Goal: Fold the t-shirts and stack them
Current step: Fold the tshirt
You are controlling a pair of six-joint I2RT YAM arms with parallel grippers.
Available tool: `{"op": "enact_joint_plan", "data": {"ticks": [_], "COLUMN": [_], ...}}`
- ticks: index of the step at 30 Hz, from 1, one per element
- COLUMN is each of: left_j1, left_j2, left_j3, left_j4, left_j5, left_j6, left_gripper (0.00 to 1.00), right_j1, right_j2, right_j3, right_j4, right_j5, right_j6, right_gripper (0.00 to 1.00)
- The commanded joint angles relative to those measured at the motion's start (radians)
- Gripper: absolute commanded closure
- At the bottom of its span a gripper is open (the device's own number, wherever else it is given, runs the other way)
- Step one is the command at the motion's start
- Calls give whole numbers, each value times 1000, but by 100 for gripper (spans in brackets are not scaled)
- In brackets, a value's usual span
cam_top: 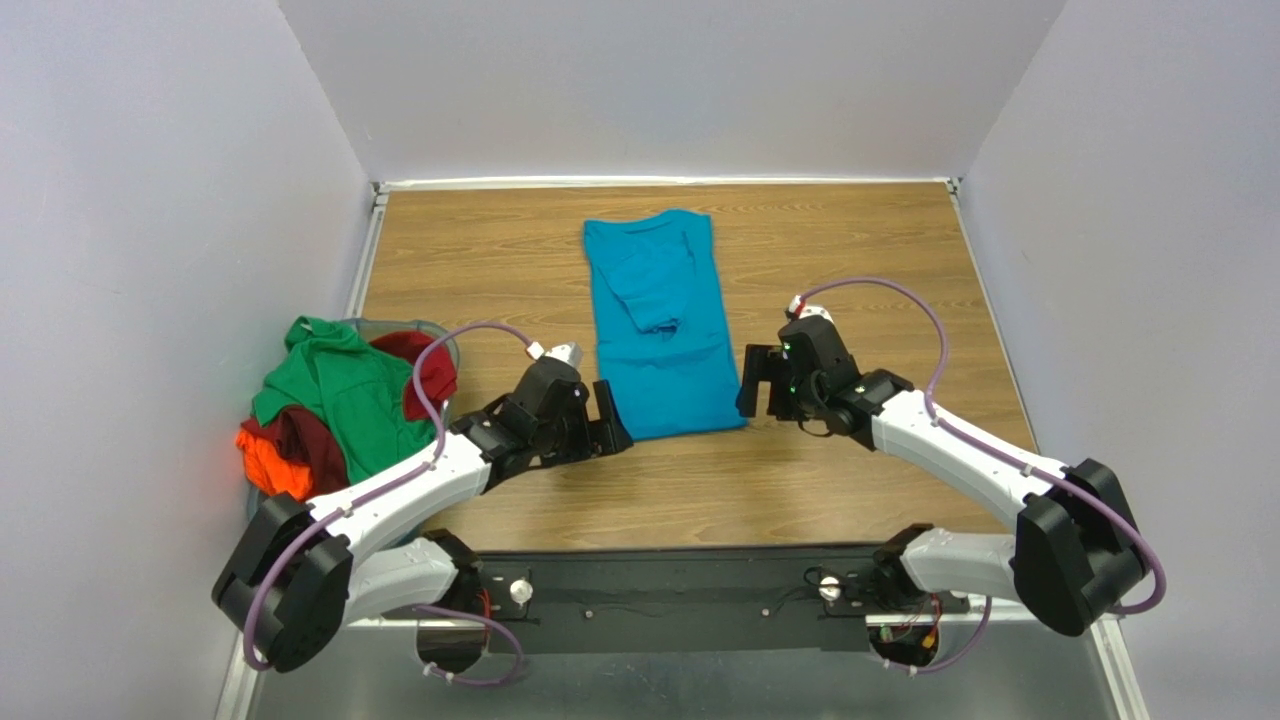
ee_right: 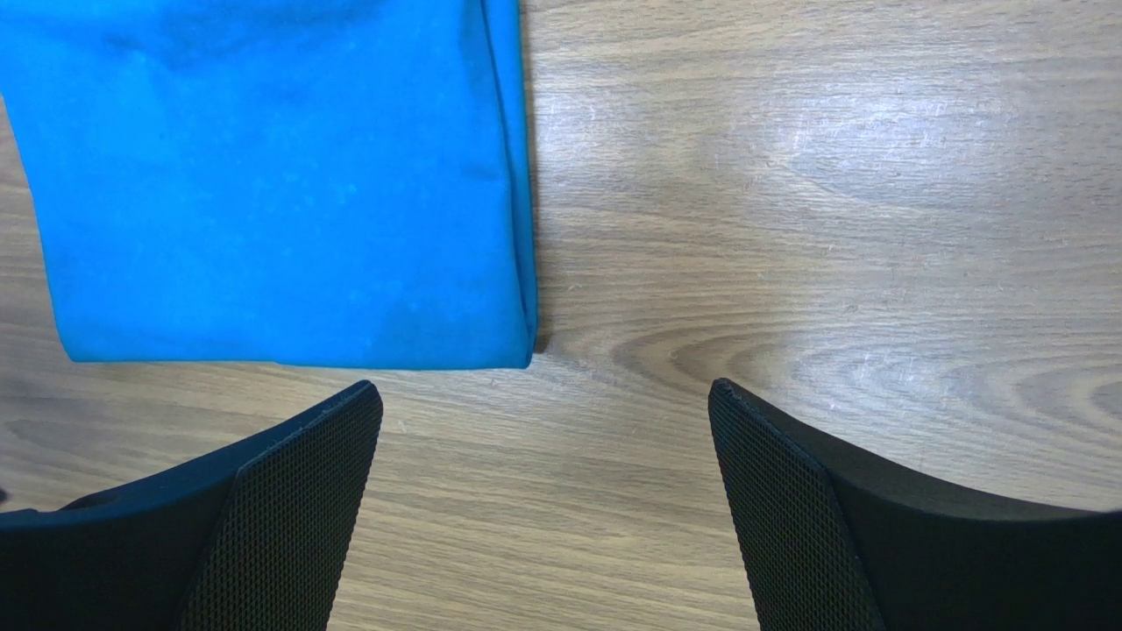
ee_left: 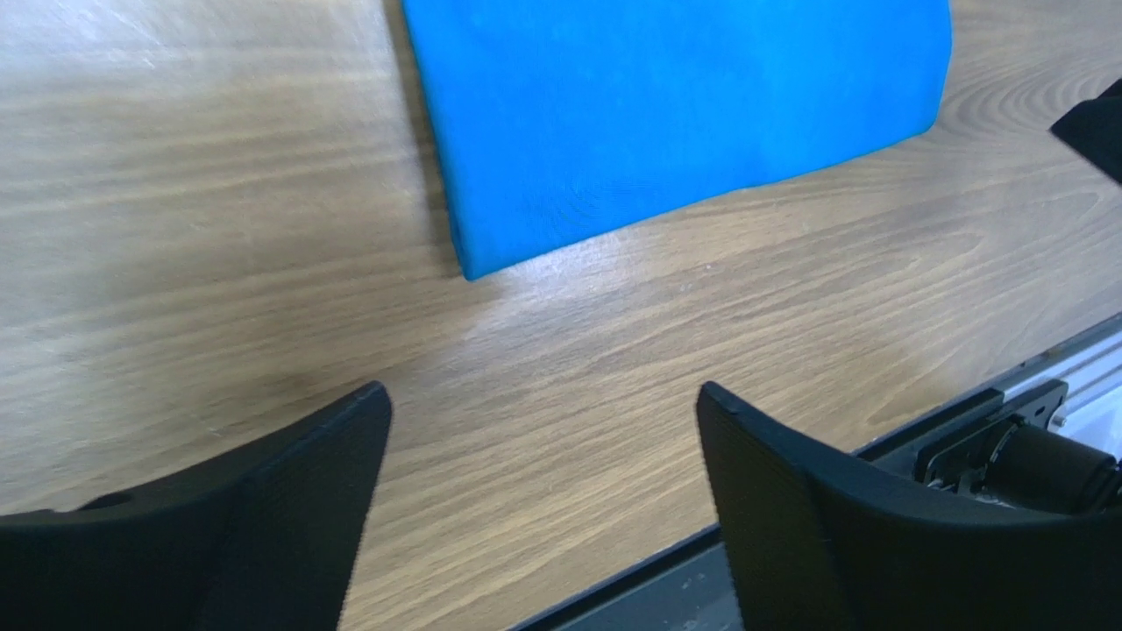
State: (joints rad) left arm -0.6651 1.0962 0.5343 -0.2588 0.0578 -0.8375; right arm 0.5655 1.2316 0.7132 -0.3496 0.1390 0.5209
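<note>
Both claws hung released and empty: my left claw (cam_top: 609, 425) was just off the near left corner of the teal-blue t-shirt (cam_top: 658, 323), my right claw (cam_top: 747, 383) just beside its near right edge. Pale walls (cam_top: 150, 180) boxed in the wooden counter (cam_top: 842, 270). The teal-blue t-shirt lay flat mid-counter, folded narrow, its long axis running from the arms toward the far wall. At the left, the green t-shirt (cam_top: 338, 390), dark red t-shirt (cam_top: 319, 443) and orange t-shirt (cam_top: 271, 462) were heaped in the basket (cam_top: 379, 324).

basket (cam_top: 394, 326): mostly hidden under piled t-shirts (cam_top: 338, 398) | teal-blue t-shirt (ee_left: 672, 105): cut off in wrist views
</note>
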Motion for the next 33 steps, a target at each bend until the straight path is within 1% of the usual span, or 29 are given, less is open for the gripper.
{"op": "enact_joint_plan", "data": {"ticks": [1, 4, 6, 8, 12, 14, 17, 19, 20, 22, 26, 29, 33], "left_j1": [-28, -39, -41, -41, -42, -42, -42, -42, -42, -42, -33, -24, -18], "left_j2": [30, 51, 65, 86, 128, 143, 160, 168, 169, 180, 223, 269, 317], "left_j3": [-14, -19, -22, -26, -20, -14, -13, -13, -10, -4, 16, 30, 50], "left_j4": [42, 69, 78, 99, 119, 122, 121, 122, 118, 118, 125, 144, 145], "left_j5": [36, 39, 37, 39, 50, 47, 51, 37, 15, -31, -85, -98, -104], "left_j6": [-34, -35, -34, -35, -29, -26, -17, -15, -14, -25, -29, -37, -32], "left_gripper": [10, 21, 23, 28, 29, 34, 35, 36, 38, 38, 43, 54, 60], "right_j1": [-6, -6, -6, -6, -6, -6, -6, -6, -6, -6, -6, -6, -6], "right_j2": [-14, -6, -6, -6, -9, -12, -17, -14, -12, -9, -6, -7, -1], "right_j3": [-18, -20, -23, -27, -34, -34, -35, -35, -35, -34, -32, -32, -37], "right_j4": [-14, -14, -14, -14, -14, -14, -12, -14, -14, -12, -14, -12, -11], "right_j5": [-18, -22, -19, -18, -15, -15, -13, -12, -12, -15, -12, -13, -12], "right_j6": [16, 18, 16, 18, 22, 21, 21, 19, 19, 19, 19, 21, 24], "right_gripper": [0, 0, 0, 0, 0, 0, 0, 0, 0, 0, 0, 0, 0]}}
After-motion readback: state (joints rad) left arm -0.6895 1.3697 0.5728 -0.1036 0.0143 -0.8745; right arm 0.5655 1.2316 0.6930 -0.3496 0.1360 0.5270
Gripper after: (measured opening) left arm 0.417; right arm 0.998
